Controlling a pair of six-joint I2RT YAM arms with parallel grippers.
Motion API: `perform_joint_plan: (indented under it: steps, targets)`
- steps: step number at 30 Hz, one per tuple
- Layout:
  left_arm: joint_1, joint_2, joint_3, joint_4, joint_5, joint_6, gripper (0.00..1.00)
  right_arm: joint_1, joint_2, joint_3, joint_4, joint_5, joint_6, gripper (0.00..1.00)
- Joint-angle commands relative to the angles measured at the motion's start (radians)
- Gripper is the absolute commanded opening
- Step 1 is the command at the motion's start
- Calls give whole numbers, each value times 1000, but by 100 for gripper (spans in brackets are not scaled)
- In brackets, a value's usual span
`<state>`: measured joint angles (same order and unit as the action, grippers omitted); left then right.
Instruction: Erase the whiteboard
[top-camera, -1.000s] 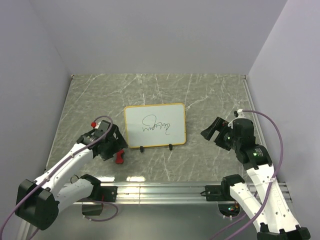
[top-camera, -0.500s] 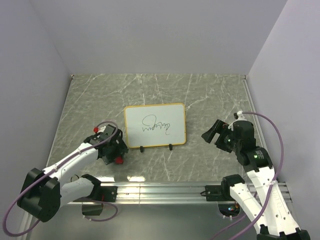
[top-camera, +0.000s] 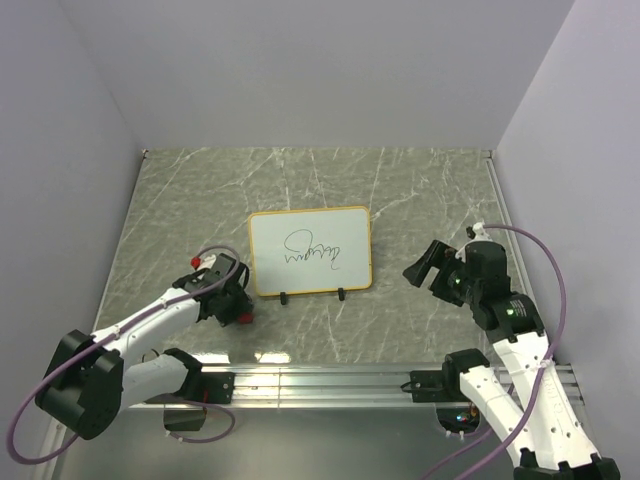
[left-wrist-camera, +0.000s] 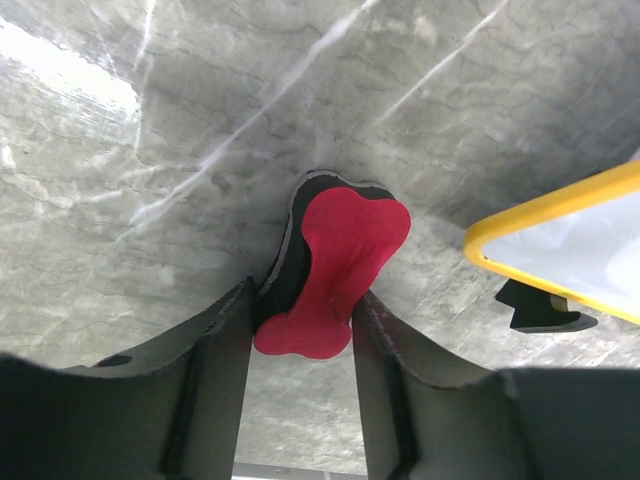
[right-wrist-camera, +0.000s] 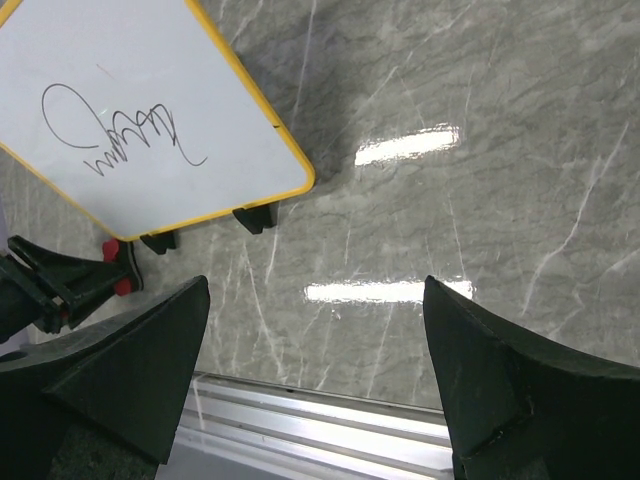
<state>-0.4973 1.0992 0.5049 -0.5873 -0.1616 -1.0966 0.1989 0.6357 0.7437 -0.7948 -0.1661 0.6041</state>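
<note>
Start at your left. The left claw (left-wrist-camera: 302, 295) is low over the table (top-camera: 180, 200), near its front-left part. It stands narrow, with its fingers (left-wrist-camera: 225, 340) pressed against either side of a small red eraser (left-wrist-camera: 345, 250), which has a dark layer along one edge. It looks to be gripping the nearer lobe of the bow shape, not the waist. That is probably good enough for wiping, but the eraser may twist if you press hard.

Just right of that claw, in the middle of the table, the whiteboard (top-camera: 275, 240) lies face up. Its near-left corner is close beside the eraser but not touching it. A black scribble (top-camera: 313, 250) sits near the centre, and two small black feet (top-camera: 287, 297) poke out along the near edge.

Treat the board as light and stiff with a slick face. I'd expect it to slide on the polished stone, or rock on those feet, once the eraser drags across it. The yellow frame is the place to take hold or brace, at the right edge or the near-right corner. That keeps you off the writing and clear of the wiping path.

Further right, well apart from the board, the right claw (top-camera: 428, 262) hangs above the table with its jaws spread wide and nothing between them. It points toward the board and is free to pin that edge.
</note>
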Motion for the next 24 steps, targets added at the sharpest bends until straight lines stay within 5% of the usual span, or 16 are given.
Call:
perform_joint_plan:
  steps: [1, 5, 13, 24]
  targets:
    - [-20, -1, -17, 9, -9, -48, 46, 8, 15, -7, 34, 4, -18, 93]
    - [-37, 10, -32, 18, -1, -59, 38, 7, 42, 9, 107, -77, -33, 94]
    - [-47, 21, -26, 21, 16, -51, 0, 8, 169, 43, 322, -318, -26, 95]
    - [-76, -142, 237, -219, -62, -45, 0, -7, 545, 111, 551, -346, -18, 93]
